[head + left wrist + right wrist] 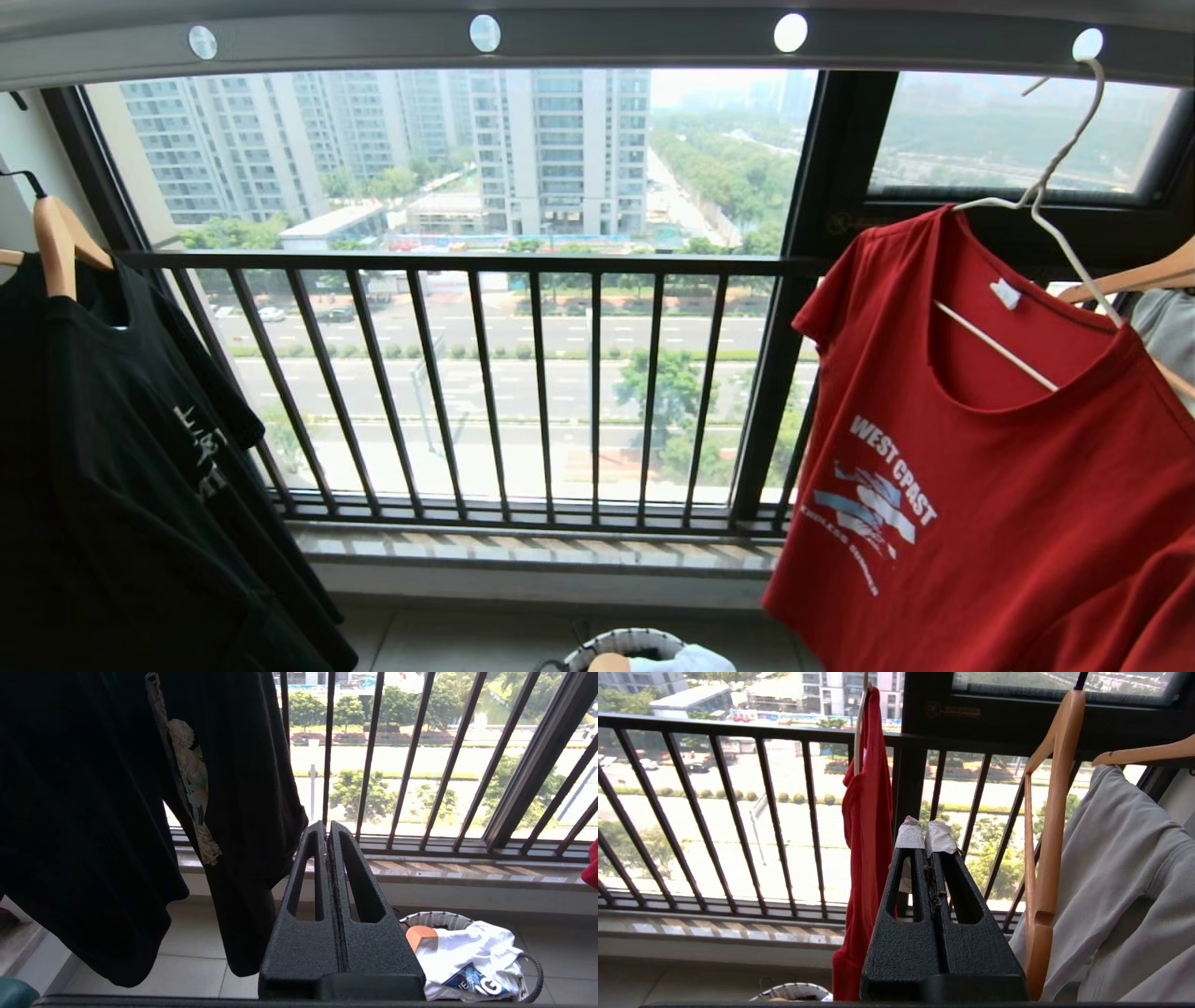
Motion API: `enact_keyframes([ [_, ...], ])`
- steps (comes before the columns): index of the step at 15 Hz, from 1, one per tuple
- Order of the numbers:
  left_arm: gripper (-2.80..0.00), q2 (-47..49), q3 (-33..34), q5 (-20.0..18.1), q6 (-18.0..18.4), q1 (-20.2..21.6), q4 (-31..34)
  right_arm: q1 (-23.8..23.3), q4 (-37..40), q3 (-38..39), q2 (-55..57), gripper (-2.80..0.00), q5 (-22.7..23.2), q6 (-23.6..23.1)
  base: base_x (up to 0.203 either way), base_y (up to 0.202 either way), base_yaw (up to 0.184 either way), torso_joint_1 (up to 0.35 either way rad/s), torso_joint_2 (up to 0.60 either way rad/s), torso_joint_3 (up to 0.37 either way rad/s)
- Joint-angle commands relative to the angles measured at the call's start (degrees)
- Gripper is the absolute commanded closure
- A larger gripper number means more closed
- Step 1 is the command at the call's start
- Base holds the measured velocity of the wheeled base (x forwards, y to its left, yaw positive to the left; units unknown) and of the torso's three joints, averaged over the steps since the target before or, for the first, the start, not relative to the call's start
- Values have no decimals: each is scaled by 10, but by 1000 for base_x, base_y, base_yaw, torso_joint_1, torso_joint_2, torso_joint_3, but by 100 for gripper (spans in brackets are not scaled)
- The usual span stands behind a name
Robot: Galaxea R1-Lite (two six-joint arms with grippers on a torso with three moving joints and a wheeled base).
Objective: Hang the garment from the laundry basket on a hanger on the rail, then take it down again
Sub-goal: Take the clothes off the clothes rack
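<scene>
Both grippers are pressed closed on nothing. The left gripper (329, 828) has its two black fingers flat together and points toward the window railing (420, 765), beside a hanging black T-shirt (93, 812). The right gripper (927, 835), its tips wrapped in pale tape, is likewise shut and empty, hanging in the air just beside the red T-shirt (868, 826) without touching it. Neither gripper shows in the head view. That view shows the red T-shirt (980, 485) with its white lettering hanging on the thin wire hanger (1055, 205), whose hook sits in a hole of the grey rail (607, 42) overhead. The left wrist view shows the laundry basket (439, 919) on the floor holding a white cloth (472, 956). The right wrist view shows a wooden hanger (1045, 835) and a grey garment (1125, 882) close to the right of the red shirt.
</scene>
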Motion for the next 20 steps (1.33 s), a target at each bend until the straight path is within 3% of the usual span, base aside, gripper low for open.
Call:
enact_keyframes([
  [1,0,1,0,0,0,0,0,1,50,-108,116,0,11,0,0,0,0,0,0,0],
  [6,0,1,0,0,0,0,0,2,192,-310,263,0,35,-1,0,0,0,0,0,0],
  [12,0,1,0,0,0,0,0,6,356,-484,386,0,48,-4,0,0,0,0,0,0],
  [13,0,1,0,0,0,0,0,7,363,-494,395,-280,49,-6,0,0,0,0,0,0],
  [17,0,1,0,0,0,0,0,25,353,-501,428,-280,53,-13,0,0,0,0,0,0],
  [20,0,1,0,0,0,0,0,29,279,-497,460,-280,53,-9,0,0,0,0,0,0],
])
